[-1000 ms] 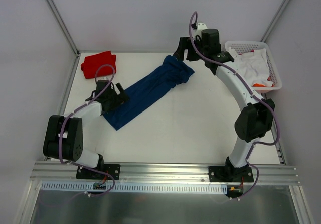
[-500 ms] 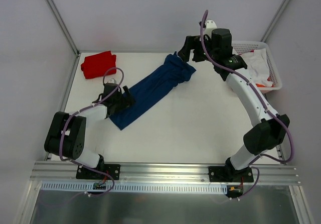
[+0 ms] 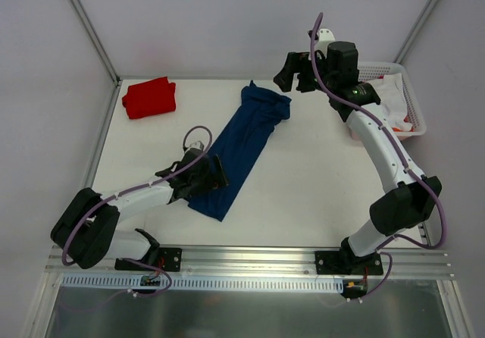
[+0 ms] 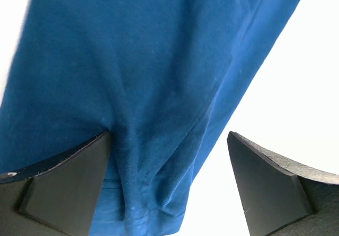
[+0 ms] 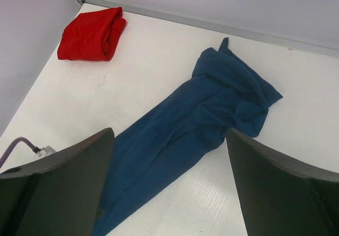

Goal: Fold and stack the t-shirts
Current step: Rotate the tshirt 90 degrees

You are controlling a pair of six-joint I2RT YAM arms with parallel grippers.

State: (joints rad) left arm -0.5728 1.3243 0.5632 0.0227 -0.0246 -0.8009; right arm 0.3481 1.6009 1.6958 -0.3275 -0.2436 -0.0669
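**Top view.** The whole layout is visible to you only here. The navy t-shirt (image 3: pixel 244 142) lies on the white table (image 3: pixel 326 179) as a long, rumpled band. It runs from the far centre, where it bunches into soft folds, to the near left of centre. The red t-shirt (image 3: pixel 149 98) sits folded into a compact pad at the far left corner, well apart from the navy one. At the far right edge stands a white plastic lattice basket (image 3: pixel 410 95), which neither wrist view shows. It holds crumpled white cloth (image 3: pixel 379 99) with an orange patch. The left gripper (image 3: pixel 216 177) sits low over the near end of the band. The right gripper (image 3: pixel 288 71) is raised beyond the bunched far end, clear of the cloth.

**Left wrist view.** Here you get the detail the top view cannot resolve. The left jaws stand wide apart. Smooth knit navy cloth fills most of the span between them, creased lengthwise beside the left jaw, with a stitched hem at the bottom. Bare table shows beside the right jaw.

**Right wrist view.** The right jaws also stand wide apart, with nothing between them. You look down on the navy band and the red pad.
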